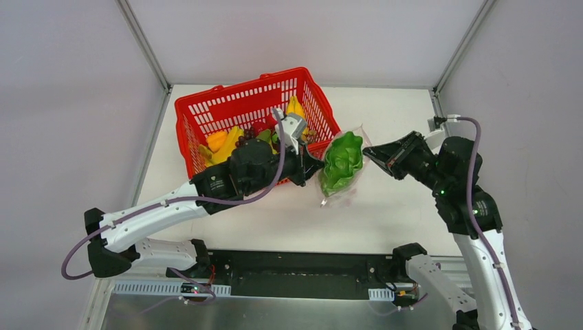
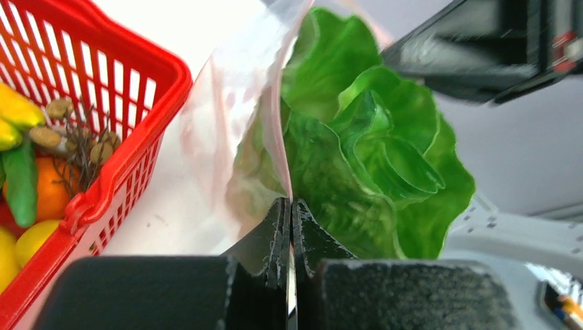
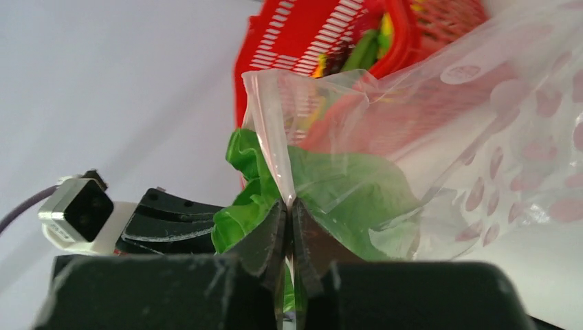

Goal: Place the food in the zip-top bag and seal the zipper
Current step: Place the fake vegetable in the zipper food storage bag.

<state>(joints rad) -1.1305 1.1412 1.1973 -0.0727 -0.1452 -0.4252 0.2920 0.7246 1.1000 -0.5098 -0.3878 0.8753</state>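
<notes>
Bag (image 3: 481, 137) sits just right of basket (image 1: 227, 110), over desk (image 1: 385, 220). Lettuce (image 1: 344, 161) is inside it, with some leaves showing past the film edge. Left jaws are fully closed, pinching the bag's film on the basket side. Right jaws are closed on the bag's opposite edge, the side away from basket. Other food (image 1: 221, 142) lies in basket.

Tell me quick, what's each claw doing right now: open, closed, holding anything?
Left claw: closed, pinching the zip-top bag.
Right claw: closed, pinching the bag's opposite edge.
</notes>
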